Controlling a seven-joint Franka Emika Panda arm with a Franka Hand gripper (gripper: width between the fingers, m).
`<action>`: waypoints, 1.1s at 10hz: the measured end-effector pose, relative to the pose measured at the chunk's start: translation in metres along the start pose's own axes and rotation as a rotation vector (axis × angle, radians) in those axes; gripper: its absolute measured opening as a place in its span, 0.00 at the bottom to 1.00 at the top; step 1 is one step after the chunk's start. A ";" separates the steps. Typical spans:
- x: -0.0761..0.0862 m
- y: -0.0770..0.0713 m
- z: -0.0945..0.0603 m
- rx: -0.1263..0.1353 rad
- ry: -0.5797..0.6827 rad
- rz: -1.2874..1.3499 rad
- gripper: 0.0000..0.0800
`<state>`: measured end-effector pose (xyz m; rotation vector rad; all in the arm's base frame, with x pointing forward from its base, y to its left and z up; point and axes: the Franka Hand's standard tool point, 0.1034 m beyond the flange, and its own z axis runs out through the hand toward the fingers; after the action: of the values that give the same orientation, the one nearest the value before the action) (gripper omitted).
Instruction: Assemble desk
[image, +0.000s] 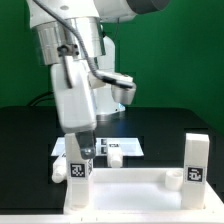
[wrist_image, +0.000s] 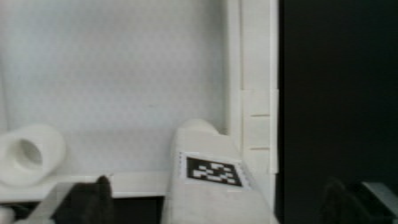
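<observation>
Two legs upright, fingers spread

Exterior view, 6 o'clock: white top (image: 125, 186), flat on the black table (image: 25, 125). At its 9 o'clock end: leg (image: 80, 168), upright, square-barred, with a black-and-white tag facing the camera. At its 3 o'clock end: second leg (image: 197, 160), upright too, also tagged, well apart from the first. Just behind the top, toward 12 o'clock: marker board (image: 125, 146), flat on the table.

Straight above the leg, at its 12 o'clock: gripper (image: 80, 143), pointing down from the white arm, fingertips about level with the leg's upper end.

Wrist view: dark fingers (wrist_image: 89, 200) spread wide, one on either side of the leg, a gap showing on both sides; clamped on nothing. Between them the leg's tag (wrist_image: 214, 172), a square of black blocks on white. Near the leg, on the top: round socket (wrist_image: 31, 155). Alongside the leg: raised rim of the top.

Tags in the exterior view too small to make out in detail.
</observation>
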<state>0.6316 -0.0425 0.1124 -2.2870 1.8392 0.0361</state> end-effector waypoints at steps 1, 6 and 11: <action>0.000 0.002 -0.001 -0.016 -0.021 -0.182 0.80; 0.003 0.003 -0.002 -0.057 0.014 -0.636 0.81; 0.003 0.000 -0.003 -0.090 0.042 -0.735 0.46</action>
<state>0.6318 -0.0460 0.1147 -2.8897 0.9244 -0.0432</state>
